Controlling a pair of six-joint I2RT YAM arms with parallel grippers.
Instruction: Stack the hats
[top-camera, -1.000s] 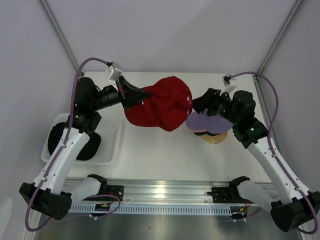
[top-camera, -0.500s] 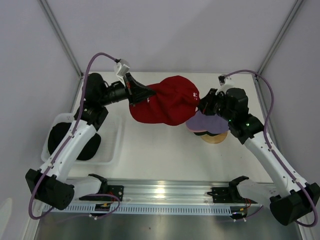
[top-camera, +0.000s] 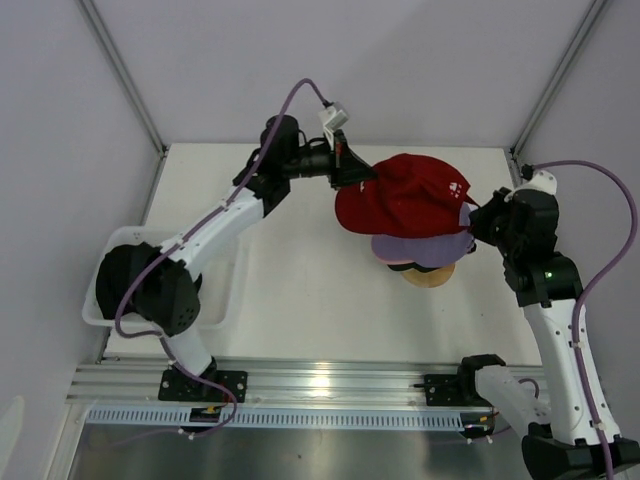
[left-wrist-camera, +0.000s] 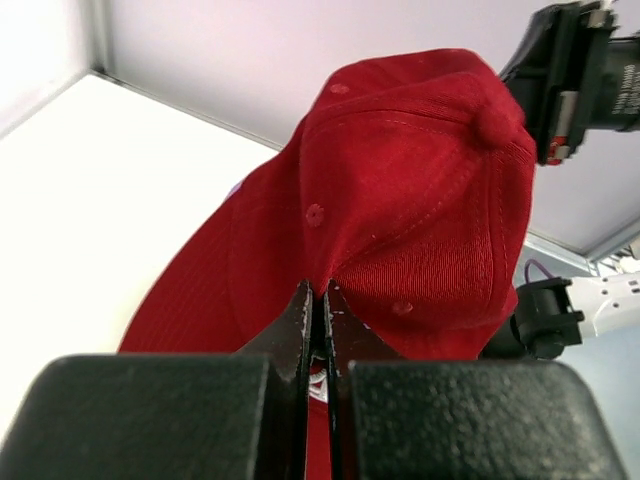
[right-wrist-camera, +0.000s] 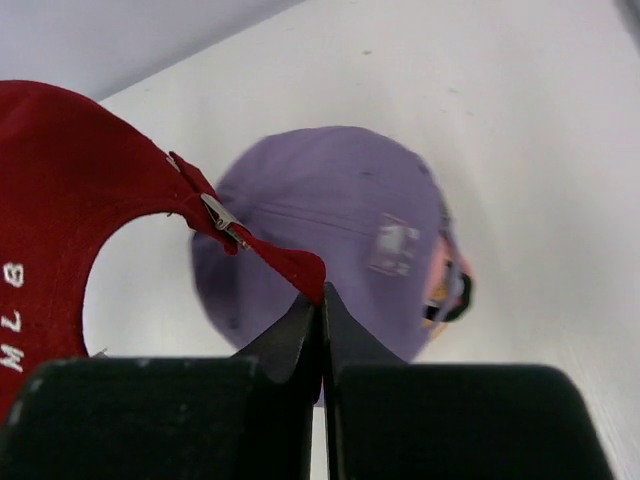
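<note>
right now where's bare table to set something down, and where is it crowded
Bare table lies between the basket and the wooden stand, down to the front rail. Also the far left corner behind the left arm. Crowded: far right, where left hand and right hand hold the red hat over the lavender hat.

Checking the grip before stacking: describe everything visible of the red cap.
The red cap is soft stitched fabric with eyelets, a top button, white lettering by the rear opening and a metal buckle on its back strap. It hangs stretched in the air between both grippers: the left gripper is shut on one edge of its crown, the right gripper on the strap end. It is directly over the lavender cap.
</note>
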